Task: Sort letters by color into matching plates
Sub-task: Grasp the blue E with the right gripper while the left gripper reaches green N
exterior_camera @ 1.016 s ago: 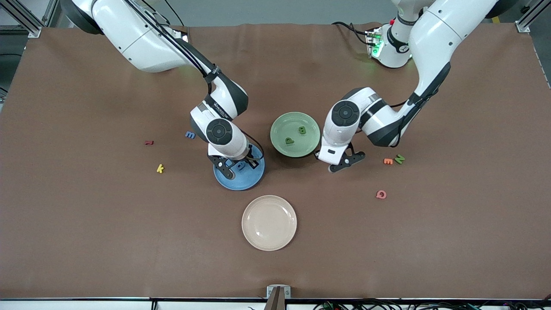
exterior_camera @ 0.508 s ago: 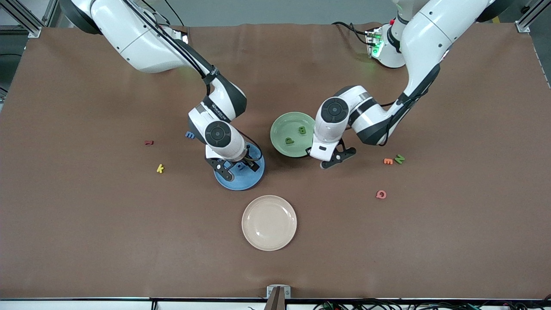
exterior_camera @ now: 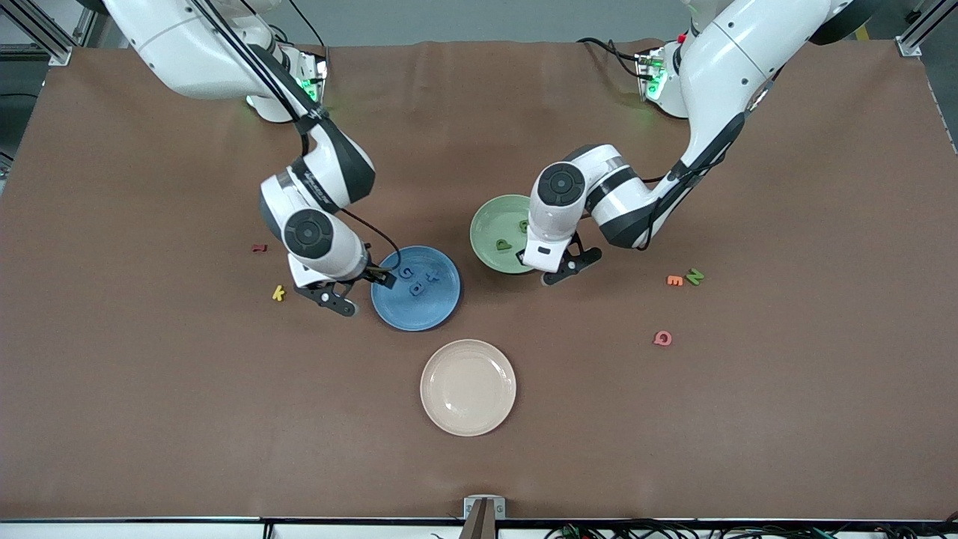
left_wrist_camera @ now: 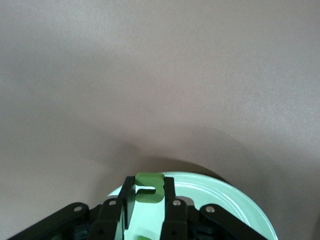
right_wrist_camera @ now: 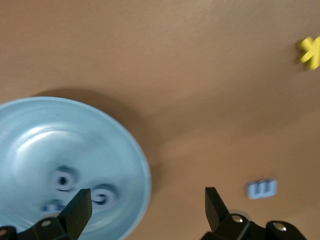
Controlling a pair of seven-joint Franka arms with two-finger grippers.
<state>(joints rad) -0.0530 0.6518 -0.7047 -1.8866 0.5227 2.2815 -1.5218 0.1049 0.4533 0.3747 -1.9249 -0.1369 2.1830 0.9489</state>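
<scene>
My left gripper [exterior_camera: 560,271] hangs over the rim of the pale green plate [exterior_camera: 490,224], shut on a green letter [left_wrist_camera: 149,186]. In the left wrist view that plate [left_wrist_camera: 225,200] lies just beneath the jaws. Two green letters [exterior_camera: 504,244] lie in it, one half hidden by the arm. My right gripper [exterior_camera: 368,294] stands open over the blue plate's [exterior_camera: 438,307] edge toward the right arm's end. Three blue letters [exterior_camera: 414,290] lie in that plate. The right wrist view shows the gripper [right_wrist_camera: 146,200], the plate [right_wrist_camera: 30,150] and a loose blue letter [right_wrist_camera: 261,188] on the table.
A green N [exterior_camera: 694,276] sits beside an orange E [exterior_camera: 674,281] toward the left arm's end, with a pink Q [exterior_camera: 662,338] nearer the camera. A yellow k [exterior_camera: 278,293] and a red letter [exterior_camera: 259,248] lie toward the right arm's end. A cream plate [exterior_camera: 468,387] lies nearest the camera.
My right gripper opened and drew off the blue plate toward the right arm's end, uncovering the blue letters. My left gripper carried the green letter to the green plate's rim.
</scene>
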